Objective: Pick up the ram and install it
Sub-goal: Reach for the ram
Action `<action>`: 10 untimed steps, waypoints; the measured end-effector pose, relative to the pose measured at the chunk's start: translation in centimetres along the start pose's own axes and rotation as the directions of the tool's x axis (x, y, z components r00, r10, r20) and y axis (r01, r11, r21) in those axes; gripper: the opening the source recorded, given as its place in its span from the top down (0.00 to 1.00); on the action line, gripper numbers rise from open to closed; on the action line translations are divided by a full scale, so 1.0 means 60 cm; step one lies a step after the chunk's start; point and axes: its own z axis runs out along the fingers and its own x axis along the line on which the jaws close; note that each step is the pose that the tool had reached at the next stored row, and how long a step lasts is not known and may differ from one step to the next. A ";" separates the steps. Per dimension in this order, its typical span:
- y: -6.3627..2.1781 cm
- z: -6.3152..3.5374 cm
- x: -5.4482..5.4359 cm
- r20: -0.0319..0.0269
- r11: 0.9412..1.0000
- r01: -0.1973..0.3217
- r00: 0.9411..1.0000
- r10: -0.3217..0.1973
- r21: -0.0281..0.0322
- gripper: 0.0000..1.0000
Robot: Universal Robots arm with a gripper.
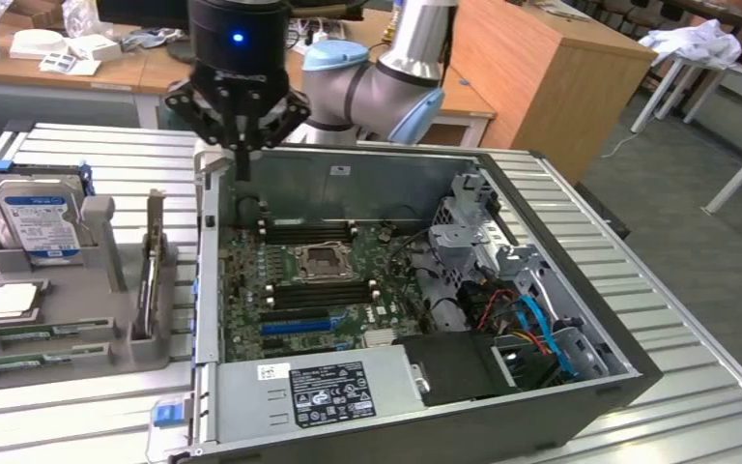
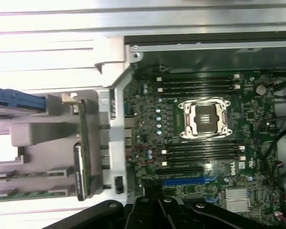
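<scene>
Clearly the pick-up step is in hand and not yet made: my tool (image 1: 240, 159) hangs clenched on nothing above the back rim of the open computer case (image 1: 345, 169). The ram (image 1: 150, 280) stands on edge in the grey holder (image 1: 88, 329), below my tool and off to one side, outside the case. I judge a grasp calls for the tool opened and squared to that thin upper edge.
</scene>
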 end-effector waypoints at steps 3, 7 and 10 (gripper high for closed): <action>-0.002 -0.001 0.023 0.000 1.000 0.000 1.000 0.000 0.000 0.89; -0.004 -0.001 0.053 0.000 1.000 0.000 1.000 0.000 0.000 0.89; -0.006 -0.002 0.076 0.000 1.000 0.000 1.000 0.000 0.000 0.89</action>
